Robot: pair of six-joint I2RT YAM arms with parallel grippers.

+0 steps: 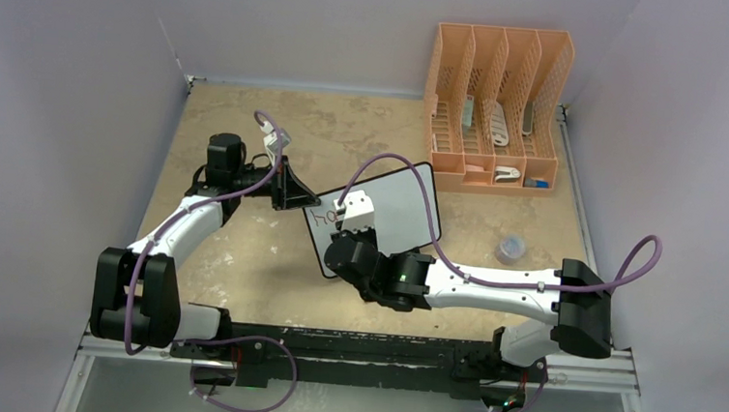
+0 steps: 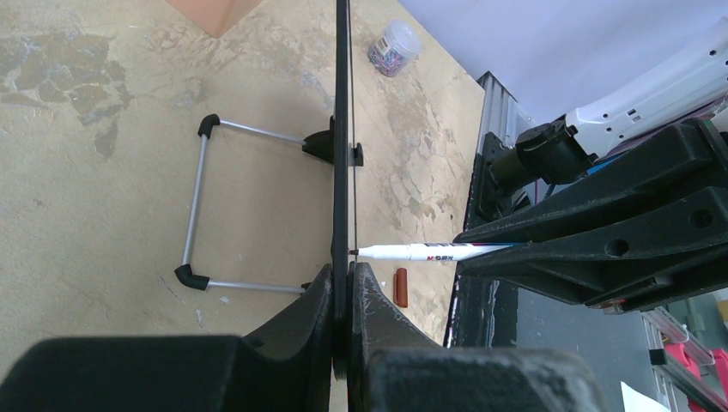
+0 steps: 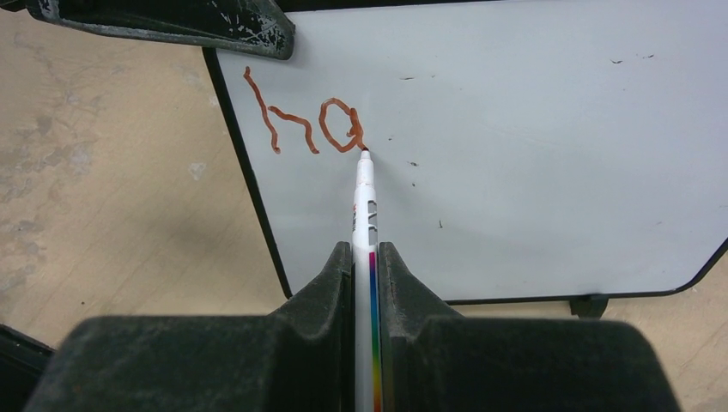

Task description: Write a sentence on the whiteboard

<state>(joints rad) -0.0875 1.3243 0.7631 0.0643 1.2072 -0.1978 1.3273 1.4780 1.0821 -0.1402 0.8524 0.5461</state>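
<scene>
The whiteboard [image 1: 400, 204] stands tilted mid-table, white with a thin black frame. My left gripper [image 1: 294, 193] is shut on its left edge; in the left wrist view the board [image 2: 343, 103] is edge-on between the closed fingers [image 2: 342, 273]. My right gripper [image 3: 366, 251] is shut on a white marker [image 3: 364, 193] with a rainbow stripe. The marker's tip touches the board [image 3: 549, 146] at the tail of the red-brown lettering [image 3: 300, 124], which reads "ha". From the left wrist view the marker [image 2: 421, 251] meets the board's face squarely.
An orange file organiser [image 1: 496, 109] stands at the back right. A small lidded jar [image 1: 511, 247] sits right of the board. A red-brown marker cap [image 2: 400, 287] lies on the table in front of the board. The board's wire stand [image 2: 196, 206] juts out behind it.
</scene>
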